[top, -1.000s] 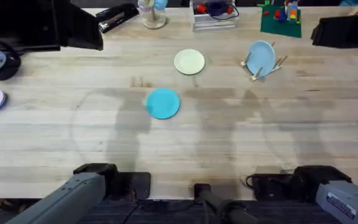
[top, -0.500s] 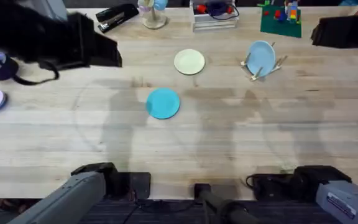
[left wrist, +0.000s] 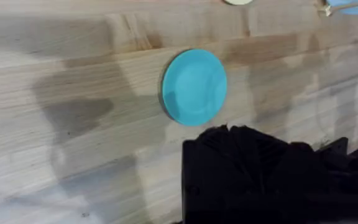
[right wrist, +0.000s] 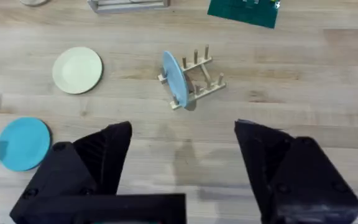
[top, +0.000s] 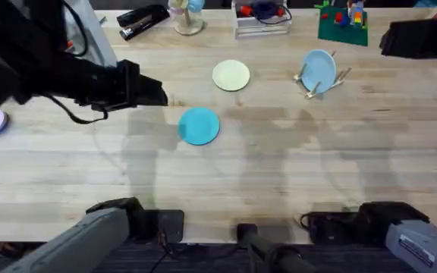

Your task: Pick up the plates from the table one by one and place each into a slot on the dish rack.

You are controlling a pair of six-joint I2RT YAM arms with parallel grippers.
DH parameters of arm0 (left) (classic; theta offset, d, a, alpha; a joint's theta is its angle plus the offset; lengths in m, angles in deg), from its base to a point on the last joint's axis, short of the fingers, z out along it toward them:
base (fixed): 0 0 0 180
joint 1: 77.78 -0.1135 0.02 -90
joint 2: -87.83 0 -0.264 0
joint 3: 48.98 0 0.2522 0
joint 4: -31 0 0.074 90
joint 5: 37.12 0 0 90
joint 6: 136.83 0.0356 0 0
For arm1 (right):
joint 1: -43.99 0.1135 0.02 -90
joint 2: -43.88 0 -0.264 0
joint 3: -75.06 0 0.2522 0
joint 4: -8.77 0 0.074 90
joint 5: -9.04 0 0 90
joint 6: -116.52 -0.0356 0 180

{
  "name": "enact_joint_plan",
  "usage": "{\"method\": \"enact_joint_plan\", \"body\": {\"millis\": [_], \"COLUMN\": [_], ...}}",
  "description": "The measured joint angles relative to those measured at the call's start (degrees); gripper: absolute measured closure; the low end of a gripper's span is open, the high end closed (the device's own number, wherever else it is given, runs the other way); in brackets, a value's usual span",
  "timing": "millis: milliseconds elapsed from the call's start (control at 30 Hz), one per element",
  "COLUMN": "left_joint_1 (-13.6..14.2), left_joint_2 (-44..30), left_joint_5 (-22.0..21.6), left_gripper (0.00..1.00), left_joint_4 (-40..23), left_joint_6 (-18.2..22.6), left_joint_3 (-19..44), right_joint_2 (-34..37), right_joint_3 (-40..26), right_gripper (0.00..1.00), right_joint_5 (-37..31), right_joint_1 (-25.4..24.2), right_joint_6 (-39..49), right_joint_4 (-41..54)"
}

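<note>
Teal-turquoise, round and flat, the small plastic plate [top: 199,125] lies on your pale planked wooden table [top: 279,174] near the middle, with the small pale cream-yellow round plate [top: 231,75] lying flat a little farther back and to its right, the two apart. Your small light-wood dish rack [top: 328,82] with thin upright pegs stands well to the right of both, and a paler light-blue plate [top: 319,70] sits on edge in one of its slots. Your left gripper [top: 154,91] hangs above the table just left of the teal plate and clear of it; you cannot tell whether its fingers are apart or together. In the right wrist view your right gripper [right wrist: 182,171] has its two black fingers [right wrist: 107,152] spread wide, holding nothing, high over the table with the rack and both plates beyond it.
</note>
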Motion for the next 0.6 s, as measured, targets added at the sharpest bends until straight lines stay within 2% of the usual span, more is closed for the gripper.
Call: {"method": "enact_joint_plan", "body": {"millis": [367,600], "left_joint_1": [0.0,0.0], "left_joint_2": [-8.4,-12.7], "left_joint_5": [2.7,3.4], "left_gripper": [0.959,0.959], "left_joint_4": [8.5,11.7], "left_joint_6": [0.1,0.2], "left_joint_3": [-5.7,-8.1], "right_joint_2": [0.0,0.0], "right_joint_3": [0.0,0.0], "right_gripper": [0.007,0.006], "right_joint_5": [0.0,0.0], "right_joint_1": [0.0,0.0], "right_joint_6": [0.0,0.0], "right_joint_4": [0.0,0.0]}}
